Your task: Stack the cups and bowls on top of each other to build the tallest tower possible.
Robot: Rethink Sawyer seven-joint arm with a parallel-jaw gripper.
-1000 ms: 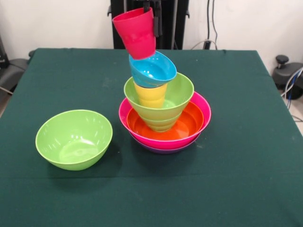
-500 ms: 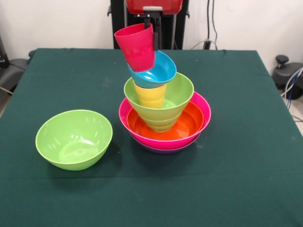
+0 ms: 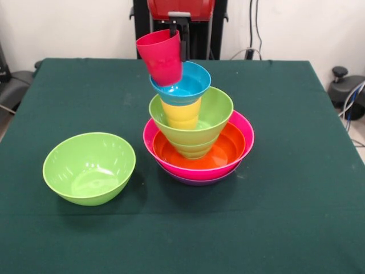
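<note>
**stackfan:** Table (image 3: 296,171) first: tower (image 3: 197,134) sits mid-table. Purple bowl (image 3: 199,181) lowest, then pink (image 3: 242,142), orange (image 3: 228,149), lime (image 3: 217,114), yellow cup (image 3: 181,113), blue bowl (image 3: 188,85). Gripper (image 3: 181,40) has the red cup (image 3: 162,57) pinched by its rim, tilted, base in the blue bowl.

**botwatcher:** I'd level that cup and centre it before letting go, the blue bowl looks wobbly. Count: two cups showing, and six bowls counting the spare lime bowl (image 3: 89,167) sitting apart.

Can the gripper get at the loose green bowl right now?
Probably not yet: the gripper is shut on the red cup, set in the blue bowl. Nothing covers the green bowl, standing apart from the tower.
</note>
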